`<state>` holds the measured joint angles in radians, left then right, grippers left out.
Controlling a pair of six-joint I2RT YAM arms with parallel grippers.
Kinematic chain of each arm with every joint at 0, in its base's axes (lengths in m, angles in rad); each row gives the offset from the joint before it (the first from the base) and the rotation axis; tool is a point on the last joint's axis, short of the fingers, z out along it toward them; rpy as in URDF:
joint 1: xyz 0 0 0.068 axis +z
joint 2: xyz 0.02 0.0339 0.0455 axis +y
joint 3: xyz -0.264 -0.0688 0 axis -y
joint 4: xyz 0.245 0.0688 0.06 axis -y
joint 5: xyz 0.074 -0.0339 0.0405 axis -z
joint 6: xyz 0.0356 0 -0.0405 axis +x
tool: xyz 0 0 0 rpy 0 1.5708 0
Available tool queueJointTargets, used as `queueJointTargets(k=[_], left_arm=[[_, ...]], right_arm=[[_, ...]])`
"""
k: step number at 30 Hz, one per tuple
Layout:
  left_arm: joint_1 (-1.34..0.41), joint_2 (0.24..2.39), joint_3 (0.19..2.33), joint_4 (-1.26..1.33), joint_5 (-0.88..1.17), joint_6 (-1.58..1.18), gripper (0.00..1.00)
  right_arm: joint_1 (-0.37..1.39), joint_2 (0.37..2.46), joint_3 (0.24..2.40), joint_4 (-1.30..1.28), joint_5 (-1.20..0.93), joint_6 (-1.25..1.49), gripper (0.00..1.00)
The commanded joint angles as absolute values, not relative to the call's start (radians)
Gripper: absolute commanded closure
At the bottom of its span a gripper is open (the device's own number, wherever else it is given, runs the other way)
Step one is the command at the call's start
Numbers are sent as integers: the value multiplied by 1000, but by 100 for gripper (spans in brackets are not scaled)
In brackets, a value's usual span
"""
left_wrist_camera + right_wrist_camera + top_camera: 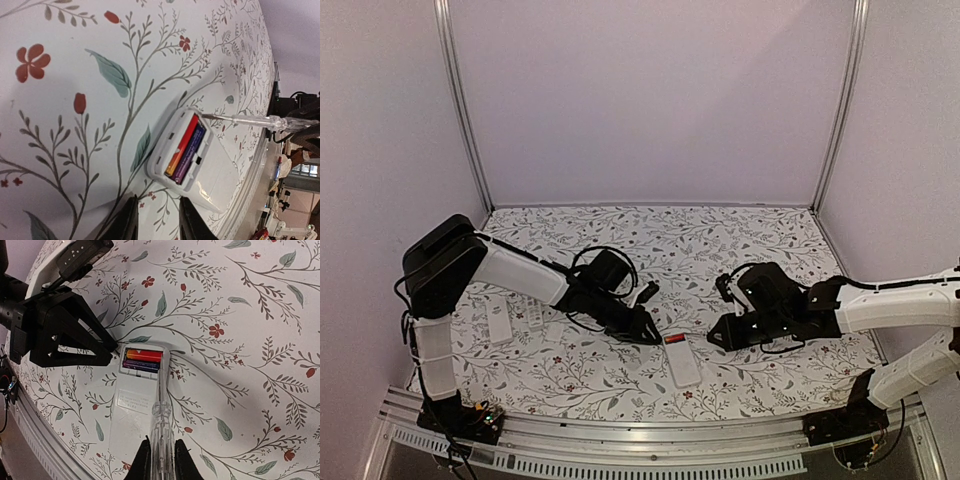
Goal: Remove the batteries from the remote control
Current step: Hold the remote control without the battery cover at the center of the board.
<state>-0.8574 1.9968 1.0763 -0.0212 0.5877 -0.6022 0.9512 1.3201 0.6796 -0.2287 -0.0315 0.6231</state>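
The remote control (684, 368) lies face down on the floral cloth (720, 240), near the middle of the near edge. Its battery bay (162, 158) is uncovered at the end turned away from that edge. In the bay, side by side and lengthwise across the remote, sit the two batteries (187, 148): one red shading to orange-gold (143, 355), one purple-blue (141, 365). Both are seated fully inside the walls.

Toward the left edge, two white slabs (500, 325) lie close together under the left arm. That arm rises from the near-left corner, folds at the elbow and slants low toward the centre. The left gripper (650, 338) is down at the cloth, its fingers parted and grasping nothing. The right arm comes in flat from the right edge. The right gripper (717, 338) is clenched on the handle of a clear stick tool (161, 410), which points left.

The left gripper (157, 202) stands just beside the bay end of the remote, the batteries right ahead of its open gap; whether a fingertip touches the casing cannot be told. The tool's metal tip rests at the bay's rim beside the cells, while the right gripper (161, 442) itself stays back over the cloth to the right of the remote.
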Motion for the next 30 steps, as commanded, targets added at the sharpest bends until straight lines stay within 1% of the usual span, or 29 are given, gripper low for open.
queueJointTargets(k=[1, 26, 30], left_arm=[[-868, 2018, 1097, -26, 591, -595, 73], [-878, 2057, 1109, -16, 615, -627, 76], [-880, 2061, 1109, 24, 618, -632, 76]], right_arm=[[960, 1340, 675, -237, -18, 610, 100], [976, 1322, 707, -295, -6, 630, 100], [977, 1328, 702, -288, -6, 633, 100]])
